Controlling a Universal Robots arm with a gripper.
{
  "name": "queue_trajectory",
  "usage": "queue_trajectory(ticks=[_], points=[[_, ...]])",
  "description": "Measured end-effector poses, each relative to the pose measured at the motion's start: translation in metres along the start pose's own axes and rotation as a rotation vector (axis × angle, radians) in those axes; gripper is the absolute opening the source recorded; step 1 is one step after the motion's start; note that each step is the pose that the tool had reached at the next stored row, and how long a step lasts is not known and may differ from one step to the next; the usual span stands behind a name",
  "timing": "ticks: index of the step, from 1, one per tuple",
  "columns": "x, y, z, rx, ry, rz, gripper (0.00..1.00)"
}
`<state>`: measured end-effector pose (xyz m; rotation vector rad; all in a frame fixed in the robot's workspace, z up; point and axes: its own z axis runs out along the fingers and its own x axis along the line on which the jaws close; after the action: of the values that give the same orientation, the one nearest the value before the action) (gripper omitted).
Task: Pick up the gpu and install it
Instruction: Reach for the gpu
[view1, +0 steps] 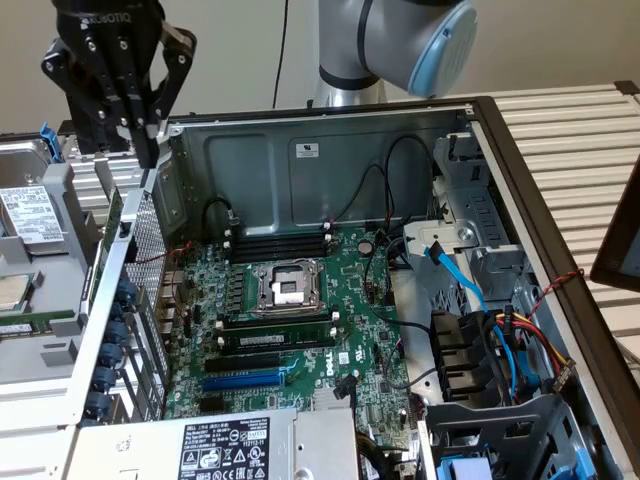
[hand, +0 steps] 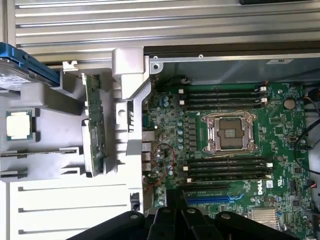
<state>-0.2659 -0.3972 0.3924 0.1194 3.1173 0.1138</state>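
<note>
Green gpu (hand: 93, 125) stands on edge in grey rack (hand: 50, 120) outside PC case (view1: 260, 160), just beside its rear wall. Gripper (view1: 148, 150), marked ROBOTIQ, clenched on nothing, hangs near gpu. Mobo (view1: 365, 330) reads DELL.

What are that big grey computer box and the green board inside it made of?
The big grey computer case looks like thin sheet metal, dull and unpainted: folded edges, punched vent holes. The large green motherboard looks like rigid circuit board with a slightly shiny green coating, studded with soldered parts.
</note>
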Motion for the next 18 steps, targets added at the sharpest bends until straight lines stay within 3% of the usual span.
queue_trajectory(ticks=[3,9,18], points=[[0.013,-0.0009,-0.0002,-0.0028,0.0002,0.000,0.11],[0.039,-0.0011,-0.0003,-0.0144,0.0016,0.000,0.11],[0.081,0.0074,0.0010,-0.0155,0.0017,0.000,0.11]])
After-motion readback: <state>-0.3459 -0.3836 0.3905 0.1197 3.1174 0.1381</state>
